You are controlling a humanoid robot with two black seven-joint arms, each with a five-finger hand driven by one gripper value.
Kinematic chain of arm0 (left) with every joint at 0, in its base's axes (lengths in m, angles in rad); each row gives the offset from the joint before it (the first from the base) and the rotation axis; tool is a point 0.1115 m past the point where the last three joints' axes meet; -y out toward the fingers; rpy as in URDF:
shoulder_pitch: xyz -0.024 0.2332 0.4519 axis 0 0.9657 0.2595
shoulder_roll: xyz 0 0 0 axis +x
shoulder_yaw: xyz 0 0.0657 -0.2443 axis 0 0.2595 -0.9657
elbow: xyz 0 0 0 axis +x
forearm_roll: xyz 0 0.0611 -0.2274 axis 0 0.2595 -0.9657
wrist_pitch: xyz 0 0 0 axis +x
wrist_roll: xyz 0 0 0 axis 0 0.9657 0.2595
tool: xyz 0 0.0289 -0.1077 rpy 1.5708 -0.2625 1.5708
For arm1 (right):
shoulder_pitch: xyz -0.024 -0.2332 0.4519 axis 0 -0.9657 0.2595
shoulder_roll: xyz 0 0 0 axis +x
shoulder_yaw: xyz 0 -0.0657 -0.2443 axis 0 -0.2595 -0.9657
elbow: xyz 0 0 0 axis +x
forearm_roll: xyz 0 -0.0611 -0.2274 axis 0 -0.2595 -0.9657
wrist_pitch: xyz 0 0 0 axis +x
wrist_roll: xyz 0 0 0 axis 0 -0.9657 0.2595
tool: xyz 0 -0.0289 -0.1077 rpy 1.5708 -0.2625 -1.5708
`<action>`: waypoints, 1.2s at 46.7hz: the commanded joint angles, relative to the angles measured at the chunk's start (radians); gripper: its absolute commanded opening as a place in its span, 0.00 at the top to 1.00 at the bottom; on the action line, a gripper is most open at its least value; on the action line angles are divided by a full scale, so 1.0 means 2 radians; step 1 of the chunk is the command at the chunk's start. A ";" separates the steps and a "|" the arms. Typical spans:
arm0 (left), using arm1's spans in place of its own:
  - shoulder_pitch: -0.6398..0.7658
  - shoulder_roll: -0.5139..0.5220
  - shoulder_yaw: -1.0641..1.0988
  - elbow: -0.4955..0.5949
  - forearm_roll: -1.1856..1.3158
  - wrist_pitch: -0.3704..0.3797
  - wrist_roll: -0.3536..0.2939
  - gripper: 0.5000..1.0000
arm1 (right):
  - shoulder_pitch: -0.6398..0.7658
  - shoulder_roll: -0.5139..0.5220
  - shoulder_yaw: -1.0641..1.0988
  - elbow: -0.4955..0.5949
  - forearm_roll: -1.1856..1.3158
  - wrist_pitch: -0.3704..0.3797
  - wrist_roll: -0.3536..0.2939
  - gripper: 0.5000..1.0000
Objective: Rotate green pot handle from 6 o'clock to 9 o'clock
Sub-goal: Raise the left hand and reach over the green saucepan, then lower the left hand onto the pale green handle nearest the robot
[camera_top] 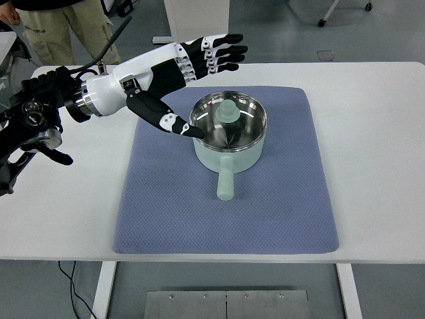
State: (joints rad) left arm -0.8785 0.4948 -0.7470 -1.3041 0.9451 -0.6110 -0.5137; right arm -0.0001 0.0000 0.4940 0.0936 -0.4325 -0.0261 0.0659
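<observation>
Floor, nearest edge: a grey metal plate point(226, 304) lies below the counter's front edge, with a black cable point(72, 287) trailing on the floor to the left.
Counter: the white counter point(378, 166) spans almost the full width, its front edge nearest the camera.
Mat: a blue-grey textured mat point(172, 206) covers the middle of the counter, its corners rounded.
Handle: the pale green handle point(226, 184) points straight toward the camera, at six o'clock, resting over the mat.
Green pot: the green pot point(230, 131) stands on the far half of the mat, topped by a glass lid point(246, 123) with a pale green knob point(228, 111).
Left hand: the left hand point(192, 73) reaches in from the left over the pot's far-left side, its fingers point(222, 53) stretched out flat and spread, gripping nothing; the thumb tip point(192, 131) sits at the pot's left rim, though contact cannot be made out.
Left arm: white shell and black joints with cabling at the counter's left edge.
Room beyond: grey floor, a white pedestal base point(196, 20), a castor wheel point(321, 22), and a person point(66, 30) in khaki trousers standing behind the counter's far-left corner.
</observation>
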 commanded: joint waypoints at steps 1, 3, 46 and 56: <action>-0.007 -0.001 0.002 0.000 0.025 0.000 0.000 0.00 | 0.000 0.000 0.000 0.000 0.000 0.000 0.000 0.00; -0.009 -0.002 0.002 0.000 0.037 0.000 0.000 0.00 | 0.000 0.000 0.000 0.000 0.000 0.000 0.000 0.00; -0.050 -0.046 0.100 -0.021 0.257 0.000 0.000 0.00 | 0.000 0.000 0.000 0.000 0.000 0.000 0.000 0.00; -0.054 -0.059 0.119 -0.020 0.301 0.000 0.000 0.00 | 0.000 0.000 0.000 0.000 0.000 0.000 0.000 0.00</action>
State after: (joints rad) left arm -0.9848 0.3866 -0.5203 -1.3465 1.5218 -0.6109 -0.5139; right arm 0.0002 0.0000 0.4939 0.0936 -0.4326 -0.0261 0.0659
